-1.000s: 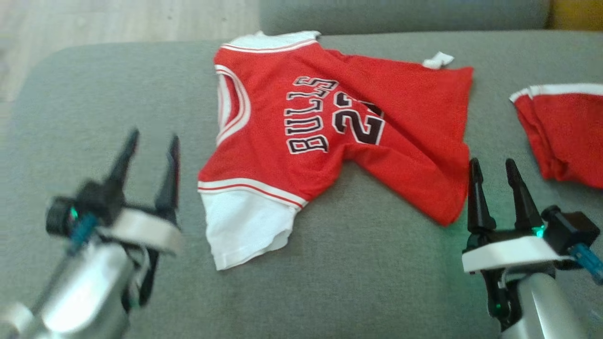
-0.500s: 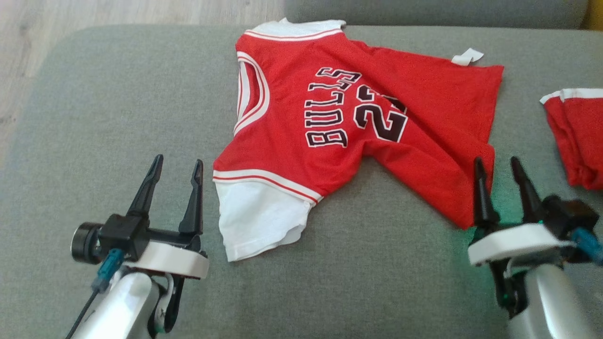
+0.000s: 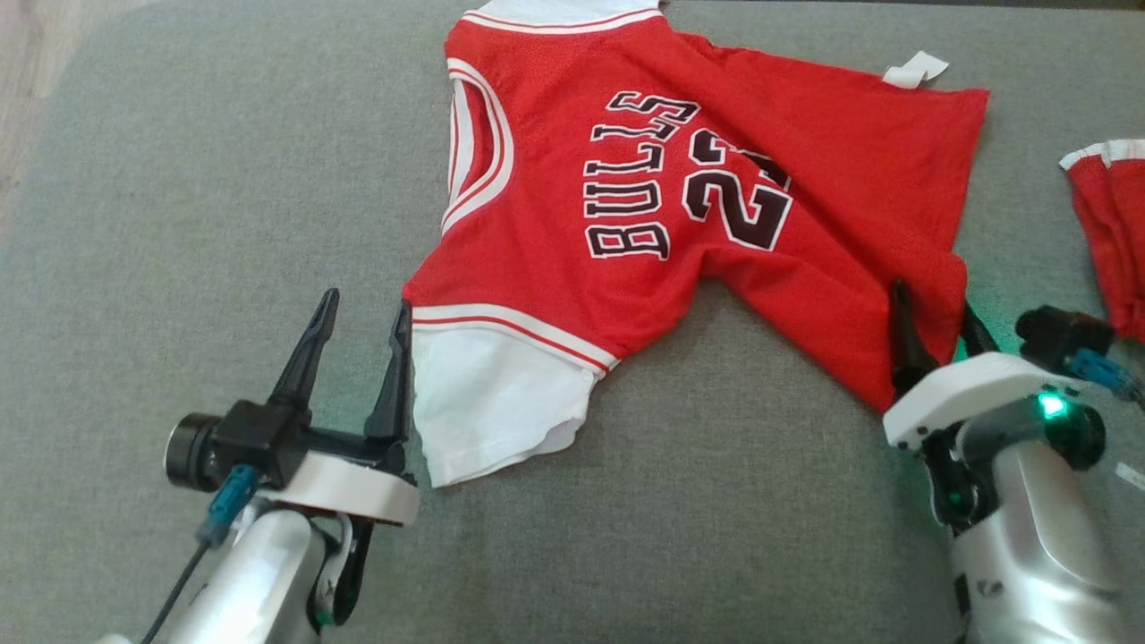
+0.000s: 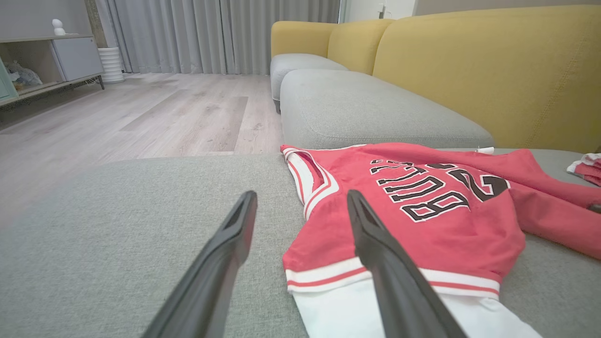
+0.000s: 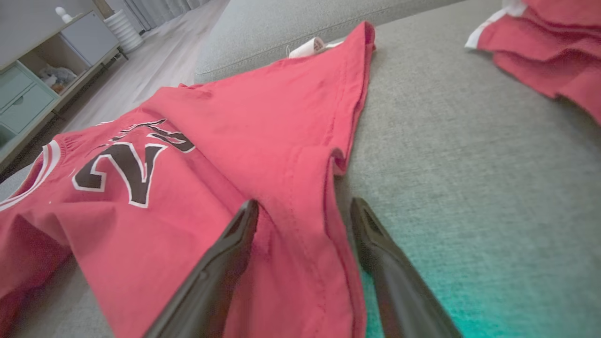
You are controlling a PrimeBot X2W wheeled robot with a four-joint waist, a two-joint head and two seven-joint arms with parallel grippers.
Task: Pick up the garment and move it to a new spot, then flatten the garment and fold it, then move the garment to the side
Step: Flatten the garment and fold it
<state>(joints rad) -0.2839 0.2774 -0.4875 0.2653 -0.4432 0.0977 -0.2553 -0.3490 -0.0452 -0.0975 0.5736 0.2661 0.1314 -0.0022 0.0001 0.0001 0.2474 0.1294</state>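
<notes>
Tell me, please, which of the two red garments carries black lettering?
The jersey spread out in the middle, printed BULLS; the other red garment at the head view's right edge lies bunched and shows none.

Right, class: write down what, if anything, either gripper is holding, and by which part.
Nothing is held. The left gripper and right gripper are both open; the right one straddles a red edge of the jersey.
</notes>
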